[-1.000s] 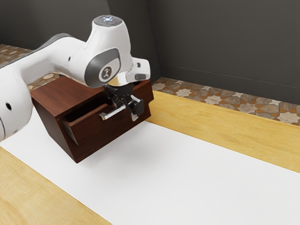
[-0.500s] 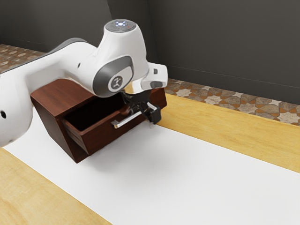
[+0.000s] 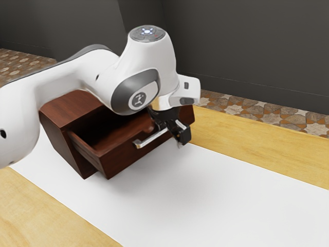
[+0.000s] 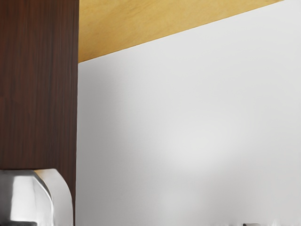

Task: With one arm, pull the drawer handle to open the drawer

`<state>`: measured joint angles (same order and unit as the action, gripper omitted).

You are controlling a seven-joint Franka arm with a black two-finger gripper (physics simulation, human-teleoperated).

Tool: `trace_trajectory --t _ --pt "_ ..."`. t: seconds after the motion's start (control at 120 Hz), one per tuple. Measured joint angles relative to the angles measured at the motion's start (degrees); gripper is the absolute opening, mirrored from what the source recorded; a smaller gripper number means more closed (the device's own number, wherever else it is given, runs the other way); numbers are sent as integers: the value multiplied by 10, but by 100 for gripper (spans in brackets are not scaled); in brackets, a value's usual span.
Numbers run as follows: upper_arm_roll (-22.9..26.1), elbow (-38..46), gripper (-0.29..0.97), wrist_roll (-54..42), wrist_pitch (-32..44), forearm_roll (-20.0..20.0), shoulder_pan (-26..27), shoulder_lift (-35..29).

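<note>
Pinching the handle (image 3: 150, 139) of the open drawer (image 3: 118, 154), gripper (image 3: 176, 134) jaws, exterior view; wrist view, handle's rounded end.

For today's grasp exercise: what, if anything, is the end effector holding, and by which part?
The end effector holds the drawer handle, at the bar's end toward the exterior view's right.

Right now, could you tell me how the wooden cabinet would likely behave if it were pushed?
The cabinet looks like rigid solid wood, so probably heavy for its size. Low and broad on the smooth white mat, it would likely slide rather than tip. Its polished metal handle may be slippery.
</note>
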<state>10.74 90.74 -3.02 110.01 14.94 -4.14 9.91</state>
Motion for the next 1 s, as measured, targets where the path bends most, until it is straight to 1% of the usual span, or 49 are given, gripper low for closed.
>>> trace_trajectory --t 0.175,0.217,0.242,0.317,0.433,0.5,0.55,0.642,0.733,0.85,1.0 --pt "15 6 54 5 3 2 -6 -2" --pt "16 7 49 6 3 1 -7 -6" --pt "17 6 43 6 3 1 -7 -8" --pt "17 5 40 8 1 3 -6 -20" --pt "16 5 53 9 -15 4 2 -55" --pt "16 -18 58 19 -57 3 5 -84" --pt "16 -69 61 33 -111 -2 7 -92" --pt "12 -162 64 61 -218 -24 18 -101" --pt "12 -188 65 74 -292 -32 23 -113" --pt "7 -190 67 77 -339 -34 31 -110" --pt "6 -189 68 80 -364 -37 29 -96"
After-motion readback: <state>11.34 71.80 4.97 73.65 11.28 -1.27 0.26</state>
